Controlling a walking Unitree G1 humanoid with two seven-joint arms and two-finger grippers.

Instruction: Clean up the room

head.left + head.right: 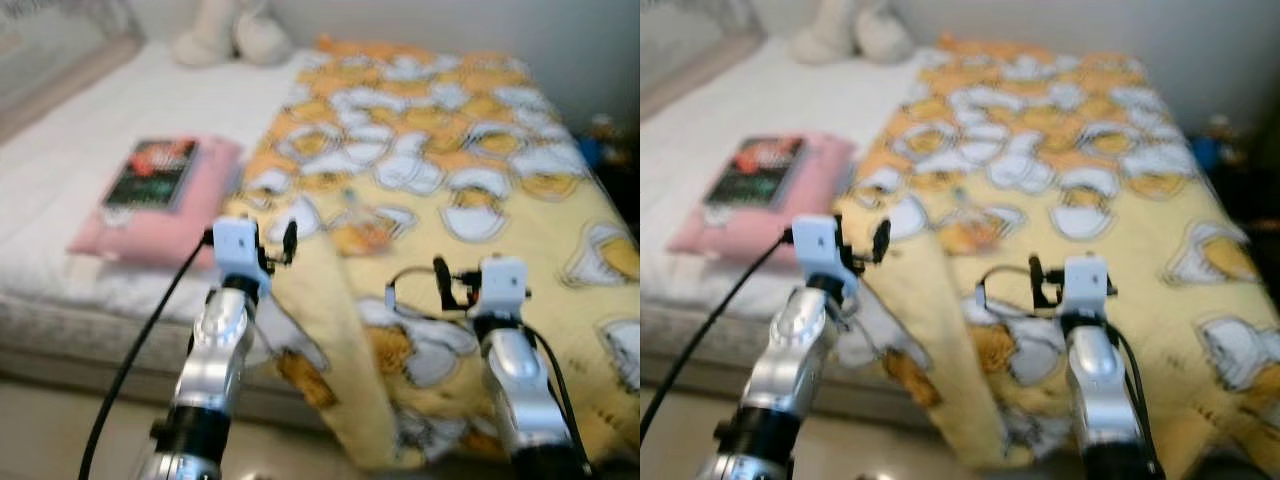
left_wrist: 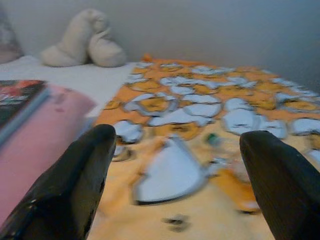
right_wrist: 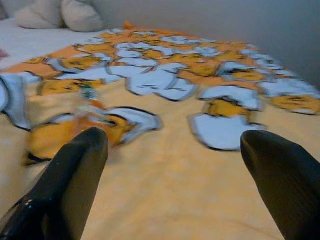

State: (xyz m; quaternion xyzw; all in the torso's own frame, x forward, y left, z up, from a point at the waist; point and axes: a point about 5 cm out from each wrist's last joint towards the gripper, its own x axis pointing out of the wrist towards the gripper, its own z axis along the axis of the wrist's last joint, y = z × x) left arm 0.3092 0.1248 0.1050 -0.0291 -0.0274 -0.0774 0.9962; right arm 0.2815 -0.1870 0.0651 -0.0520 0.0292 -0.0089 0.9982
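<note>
A yellow blanket (image 1: 430, 150) printed with egg figures covers the right half of the bed. On it lies a small clear bottle with a green cap (image 3: 88, 102), blurred, in front of both grippers. A book (image 1: 152, 172) rests on a pink pillow (image 1: 205, 205) to the left of the blanket. My left gripper (image 2: 179, 135) is open above the blanket's near left corner. My right gripper (image 3: 175, 136) is open over the blanket's near part, with nothing between its fingers.
A white sheet (image 1: 120, 110) covers the left half of the bed. A cream plush toy (image 1: 230, 35) sits at the head by the wall. Dark items (image 1: 605, 140) stand beside the bed's right side. Pale floor (image 1: 50, 430) lies below the near edge.
</note>
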